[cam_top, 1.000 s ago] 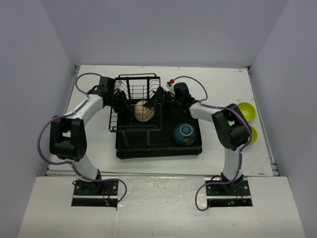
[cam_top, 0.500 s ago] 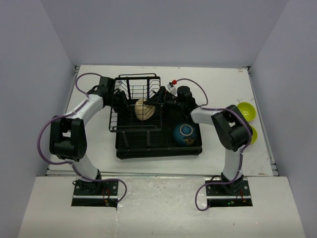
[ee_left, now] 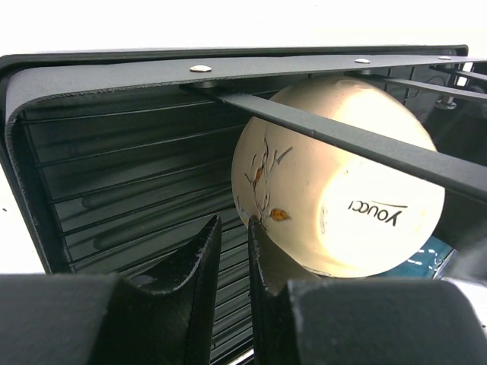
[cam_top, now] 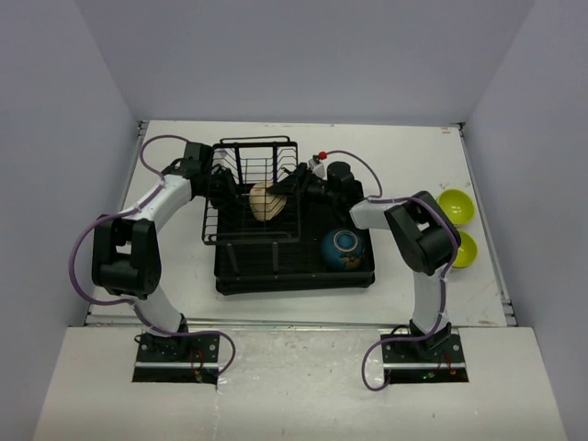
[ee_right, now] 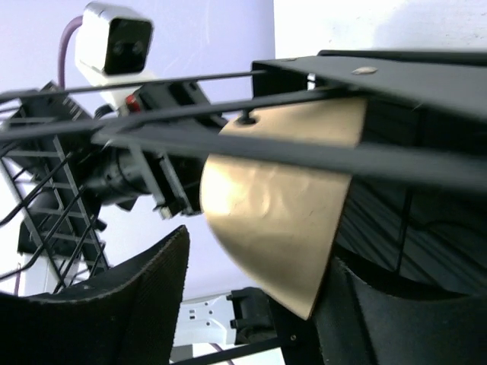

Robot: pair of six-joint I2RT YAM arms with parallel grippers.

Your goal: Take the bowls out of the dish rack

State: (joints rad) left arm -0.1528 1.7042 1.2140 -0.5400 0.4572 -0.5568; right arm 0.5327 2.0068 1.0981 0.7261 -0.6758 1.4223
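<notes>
1. The left arm reaches to the left side of the dish rack. Its jaws stand almost together, with only a thin slit between the fingers (nothing shows in the slit, and I cannot tell whether they pinch anything).
2. Just right of those jaws, a little past their tips, a cream bowl stands on edge in the rack. Its base faces the left wrist camera, a black bar of the rack crosses in front of it, and its lower rim drops out of sight behind the right-hand finger.
3. From above, one pale bowl shape sits in the wire slots. The left jaws are on its left and the right jaws on its right.
4. The right arm comes in from the other side with its jaws spread, one finger on each side of the edge of a tan bowl. A clear gap separates the bowl from one finger. The other finger lies close against it, and I cannot tell whether they touch (nor whether this is the cream bowl seen from its other face).
5. A blue bowl lies in the tray, apart from the right jaws and nearer the arm bases.
6. Two lime-green bowls sit on the counter, well to the right of the right jaws, beyond that arm's elbow.
</notes>
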